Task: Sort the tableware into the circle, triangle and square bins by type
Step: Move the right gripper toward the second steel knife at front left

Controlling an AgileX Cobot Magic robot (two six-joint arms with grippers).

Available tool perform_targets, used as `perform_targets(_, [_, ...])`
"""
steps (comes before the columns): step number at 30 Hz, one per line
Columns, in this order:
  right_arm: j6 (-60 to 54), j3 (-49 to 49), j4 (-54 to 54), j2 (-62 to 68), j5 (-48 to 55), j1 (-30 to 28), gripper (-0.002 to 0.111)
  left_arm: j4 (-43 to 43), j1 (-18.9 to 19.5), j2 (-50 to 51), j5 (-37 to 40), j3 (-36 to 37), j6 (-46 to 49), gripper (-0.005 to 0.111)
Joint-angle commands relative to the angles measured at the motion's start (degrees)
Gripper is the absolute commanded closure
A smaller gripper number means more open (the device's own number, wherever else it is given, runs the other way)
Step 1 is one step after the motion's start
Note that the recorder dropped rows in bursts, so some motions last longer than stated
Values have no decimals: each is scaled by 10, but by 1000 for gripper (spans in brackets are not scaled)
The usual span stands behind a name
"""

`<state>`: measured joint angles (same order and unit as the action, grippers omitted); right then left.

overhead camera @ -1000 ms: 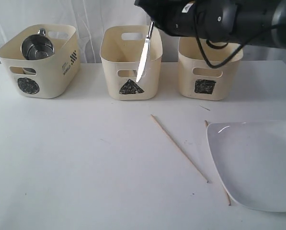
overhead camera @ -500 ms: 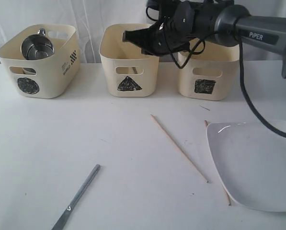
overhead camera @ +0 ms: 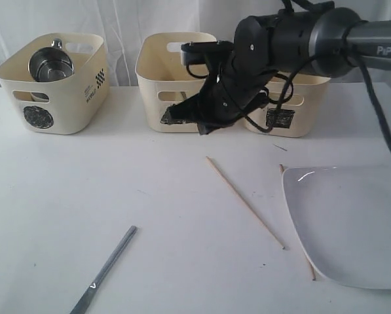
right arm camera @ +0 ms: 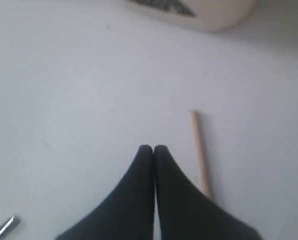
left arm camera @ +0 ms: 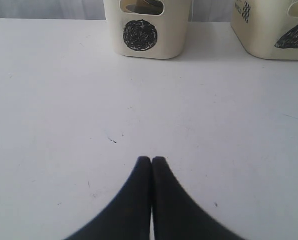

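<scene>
Hovering just in front of the cream plastic tub marked with a black triangle (overhead camera: 152, 78), the right pincer (overhead camera: 204, 129) is pressed fully shut and holds nothing. The left pincer (left arm camera: 151, 159) is likewise closed and empty over bare white worktop (overhead camera: 116, 170). I judge the step in hand to be a reach for the flat steel utensil. The nearer thin wooden chopstick (overhead camera: 244, 203) lies flat just past centre toward 5 o'clock. Its long axis runs from 11 o'clock to 5 o'clock, and the far tip points at the triangle tub, close under the right pincer. The next move calls for spreading the jaws, turning them across the steel utensil and lowering onto it. A second chopstick (overhead camera: 310, 269) lies against the large white squarish plate (overhead camera: 352, 222) at 4 o'clock, and the flat steel utensil (overhead camera: 110, 258) rests at 7 o'clock.
</scene>
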<state>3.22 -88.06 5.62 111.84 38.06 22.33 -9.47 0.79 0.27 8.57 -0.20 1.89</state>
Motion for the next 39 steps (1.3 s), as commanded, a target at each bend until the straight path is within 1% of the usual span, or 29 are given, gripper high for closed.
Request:
perform_targets(1, [-14, 77, -7, -60, 2, 41, 108, -3, 1, -3, 0, 2, -3, 107])
perform_targets(8, [-15, 145, -7, -101, 7, 108, 108, -3, 1, -3, 0, 2, -3, 107])
perform_targets(19, [-2, 184, -7, -106, 11, 194, 108, -3, 1, -3, 0, 2, -3, 107])
perform_targets(24, [27, 206, -7, -106, -2, 214, 108, -3, 1, -3, 0, 2, -3, 107])
perform_targets(28, [76, 220, -7, -106, -26, 226, 108, -3, 1, -3, 0, 2, -3, 107])
perform_targets(33, [177, 254, -7, -106, -95, 239, 108, -3, 1, -3, 0, 2, -3, 107])
perform_targets(37, [206, 275, -7, -106, -138, 244, 108, -3, 1, -3, 0, 2, -3, 107])
perform_targets(39, [210, 280, -7, -106, -152, 244, 105, -3, 1, -3, 0, 2, -3, 107])
